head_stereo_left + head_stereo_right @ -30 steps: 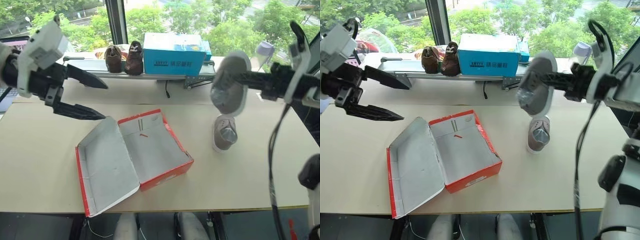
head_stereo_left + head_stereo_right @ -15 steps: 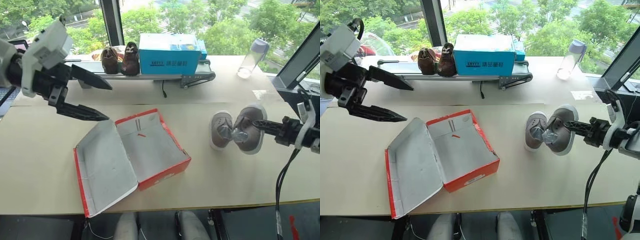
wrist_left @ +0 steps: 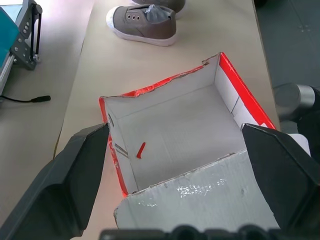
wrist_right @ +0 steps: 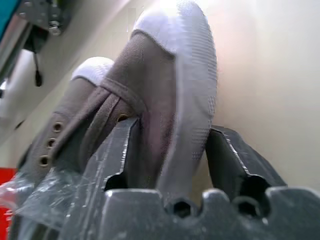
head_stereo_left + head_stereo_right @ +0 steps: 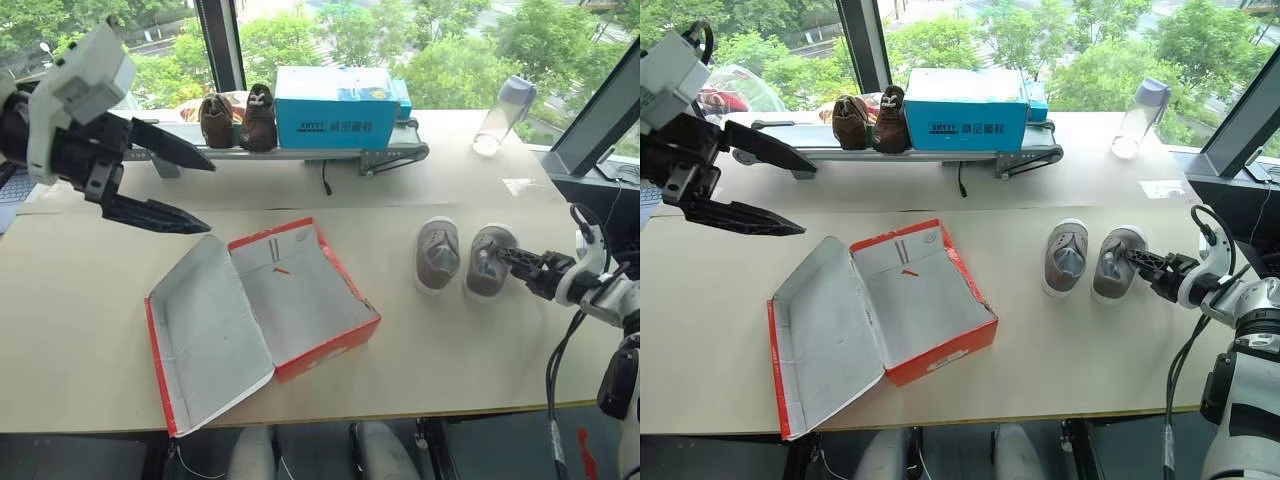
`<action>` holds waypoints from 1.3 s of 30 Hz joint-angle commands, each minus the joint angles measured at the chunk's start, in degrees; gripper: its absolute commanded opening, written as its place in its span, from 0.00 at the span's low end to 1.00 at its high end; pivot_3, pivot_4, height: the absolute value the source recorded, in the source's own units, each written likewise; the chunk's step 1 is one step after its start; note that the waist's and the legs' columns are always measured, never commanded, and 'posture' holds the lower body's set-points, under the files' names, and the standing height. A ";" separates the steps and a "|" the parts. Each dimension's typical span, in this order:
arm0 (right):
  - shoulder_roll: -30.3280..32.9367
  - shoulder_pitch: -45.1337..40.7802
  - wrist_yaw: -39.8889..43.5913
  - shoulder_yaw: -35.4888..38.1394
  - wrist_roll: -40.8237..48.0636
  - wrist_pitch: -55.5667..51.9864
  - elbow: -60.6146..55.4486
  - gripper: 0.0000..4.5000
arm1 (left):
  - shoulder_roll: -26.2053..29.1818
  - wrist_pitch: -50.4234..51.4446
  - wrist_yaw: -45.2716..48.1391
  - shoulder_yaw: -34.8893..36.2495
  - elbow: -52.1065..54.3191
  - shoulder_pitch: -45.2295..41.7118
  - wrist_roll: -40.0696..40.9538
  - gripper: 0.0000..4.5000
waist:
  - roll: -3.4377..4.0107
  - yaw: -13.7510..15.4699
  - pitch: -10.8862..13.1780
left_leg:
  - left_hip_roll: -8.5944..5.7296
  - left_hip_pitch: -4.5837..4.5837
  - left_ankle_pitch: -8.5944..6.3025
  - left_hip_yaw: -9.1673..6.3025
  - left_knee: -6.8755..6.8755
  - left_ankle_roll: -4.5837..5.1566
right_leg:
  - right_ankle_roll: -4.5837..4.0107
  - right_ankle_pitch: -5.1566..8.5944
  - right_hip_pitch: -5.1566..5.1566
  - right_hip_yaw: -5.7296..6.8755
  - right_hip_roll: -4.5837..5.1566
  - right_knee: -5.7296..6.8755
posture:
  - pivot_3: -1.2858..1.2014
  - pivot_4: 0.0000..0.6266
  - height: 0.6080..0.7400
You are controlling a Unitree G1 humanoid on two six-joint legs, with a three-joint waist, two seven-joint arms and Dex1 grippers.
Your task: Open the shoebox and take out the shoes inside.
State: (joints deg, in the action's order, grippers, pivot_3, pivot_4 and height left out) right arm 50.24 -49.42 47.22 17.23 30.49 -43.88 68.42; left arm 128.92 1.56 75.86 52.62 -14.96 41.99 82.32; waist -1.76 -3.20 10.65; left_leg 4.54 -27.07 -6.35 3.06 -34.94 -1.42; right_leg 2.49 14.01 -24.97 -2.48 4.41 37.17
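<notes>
Pale beige table [image 5: 90,330] in the foreground, matte, evenly lit by daylight. Second surface of the same tone behind it, running under a wide window [image 5: 450,40] with dark frame posts, one upright at left of centre [image 5: 212,40], one slanting at far right. Dense green trees outside. Along the sill side: metal rail [image 5: 300,152] carrying a blue box with white label [image 5: 336,106] and a dark brown pair of shoes [image 5: 238,118]. Black cable [image 5: 326,182] trailing from the rail. Clear water bottle [image 5: 499,115] standing toward the right. Dark floor below the table's front edge.
</notes>
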 commanded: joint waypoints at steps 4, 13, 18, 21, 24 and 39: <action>7.31 -0.42 0.15 2.31 -3.85 4.00 0.08 0.99 | 0.08 -0.95 -0.62 -1.91 -0.34 -1.94 2.36 1.00 | 0.05 0.18 0.01 | -0.02 -0.01 0.00 -0.01 0.01 0.00 | 0.02 0.02 0.02 0.01 0.02 0.00 | 0.52 0.24 1.00; 3.36 9.91 7.82 2.69 0.80 0.07 -36.19 0.99 | -4.50 -1.67 -3.97 -6.81 1.55 -1.54 8.98 1.00 | 0.11 -0.96 -0.01 | -0.02 0.10 0.00 0.00 0.02 0.00 | 0.11 0.06 0.06 -0.02 0.02 0.01 | 0.52 0.24 1.00; -3.61 12.65 -6.05 5.46 -1.31 1.54 -50.61 0.99 | -13.46 -2.76 -10.66 -12.55 4.51 -3.32 17.13 1.00 | 0.37 -0.77 0.04 | -0.02 0.26 0.01 0.03 0.01 -0.01 | 0.13 0.12 -0.03 -0.13 0.02 0.48 | 0.52 0.24 1.00; -4.63 17.08 -17.84 2.32 -12.54 10.95 -54.40 0.99 | -21.58 -6.20 -18.24 -18.84 9.69 -9.28 23.33 1.00 | 0.38 0.13 0.03 | -0.02 0.23 0.00 0.03 0.04 -0.03 | 0.03 0.14 -0.05 -0.12 0.03 0.45 | 0.52 0.24 1.00; -10.71 20.40 -25.67 7.55 -12.12 16.74 -62.46 0.99 | -32.78 -3.64 -26.16 -27.51 14.43 -21.44 18.76 1.00 | 0.36 1.42 0.02 | -0.04 0.08 -0.01 0.02 0.04 -0.04 | -0.03 0.15 -0.11 -0.07 0.04 0.33 | 0.52 0.24 1.00; -27.90 54.20 -33.76 3.90 -19.39 26.75 -97.50 0.99 | -85.35 -3.30 -59.10 -29.99 34.21 -22.98 -28.56 1.00 | -0.30 3.34 -0.82 | 0.06 0.76 -0.25 0.02 0.04 -0.53 | -0.09 -0.01 0.77 -0.03 0.03 -0.11 | 0.52 0.24 1.00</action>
State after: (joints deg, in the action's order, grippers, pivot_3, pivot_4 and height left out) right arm 22.81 1.20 14.44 19.55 12.50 -19.39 -23.88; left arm 46.53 0.10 20.77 21.86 14.45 18.04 59.34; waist -2.06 0.14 9.83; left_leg 4.60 -26.29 -6.61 3.08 -34.88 -1.95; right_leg 2.40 14.01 -24.18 -2.50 4.44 37.06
